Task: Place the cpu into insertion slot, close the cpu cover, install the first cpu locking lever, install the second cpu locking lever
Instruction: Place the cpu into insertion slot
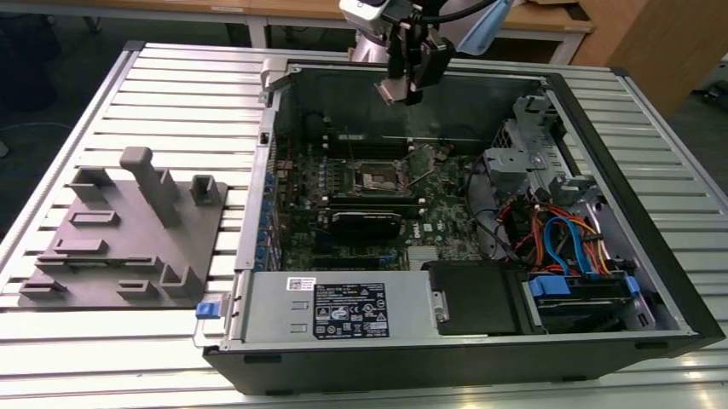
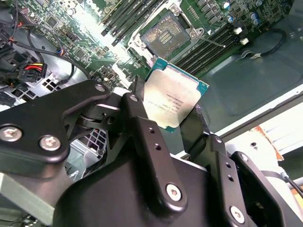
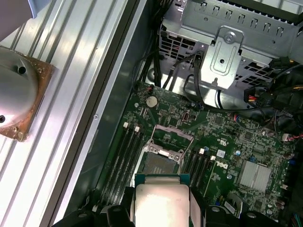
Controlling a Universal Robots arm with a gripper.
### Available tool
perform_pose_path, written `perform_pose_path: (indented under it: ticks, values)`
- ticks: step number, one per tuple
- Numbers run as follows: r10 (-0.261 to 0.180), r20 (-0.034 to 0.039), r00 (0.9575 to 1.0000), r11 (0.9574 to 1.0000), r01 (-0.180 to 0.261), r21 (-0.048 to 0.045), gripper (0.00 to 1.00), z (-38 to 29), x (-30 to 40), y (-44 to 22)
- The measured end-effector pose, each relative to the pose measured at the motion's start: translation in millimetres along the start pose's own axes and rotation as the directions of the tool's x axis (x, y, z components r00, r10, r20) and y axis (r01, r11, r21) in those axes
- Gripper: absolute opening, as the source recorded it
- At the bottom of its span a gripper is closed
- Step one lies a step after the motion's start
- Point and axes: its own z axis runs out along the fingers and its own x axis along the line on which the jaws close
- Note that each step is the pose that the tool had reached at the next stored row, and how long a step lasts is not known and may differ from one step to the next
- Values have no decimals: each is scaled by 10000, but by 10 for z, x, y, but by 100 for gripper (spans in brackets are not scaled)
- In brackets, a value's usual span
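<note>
In the exterior view the pincer [image 1: 407,88] hangs above the far wall of the open computer case [image 1: 637,281], pinching the cpu [image 1: 393,90] well above the green board. The insertion slot [image 1: 379,176] sits lower down, near the middle of the board, with its dark centre uncovered. The case lies on a slatted metal worktop [image 1: 182,77], and a grey fixture [image 1: 125,230] stands on the slats at the exterior view's left, apart from the case.

In the second wrist view the two black fingers [image 2: 141,118] press against opposite edges of the chip, whose silvery top faces the camera (it is tilted, one corner highest). The socket shows beyond it, clear of the chip, flanked by long black memory slots [image 2: 208,45].

In the first wrist view the chip's metal top appears between the fingers, with the socket just past it. The cpu cover [image 3: 173,134] seems to be swung back at the socket's far edge, and a metal drive cage [image 3: 227,52] lies further off.
</note>
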Motion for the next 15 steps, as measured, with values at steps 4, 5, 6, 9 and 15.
perform_pose_path:
  ticks: [4, 5, 6, 9, 15]
  values:
    - [126, 9, 9999, 9999, -126, -4, 54, 7, 0, 0]
    - [302, 24, 9995, 9995, -302, -6, 54, 15, 0, -1]
    - [482, 39, 9988, 9988, -482, -10, 54, 24, 0, -2]
    - [1002, 79, 9949, 9950, -1002, -27, 54, 59, -1, -5]
    - [1239, 99, 9922, 9923, -1239, -31, 54, 112, -2, -9]
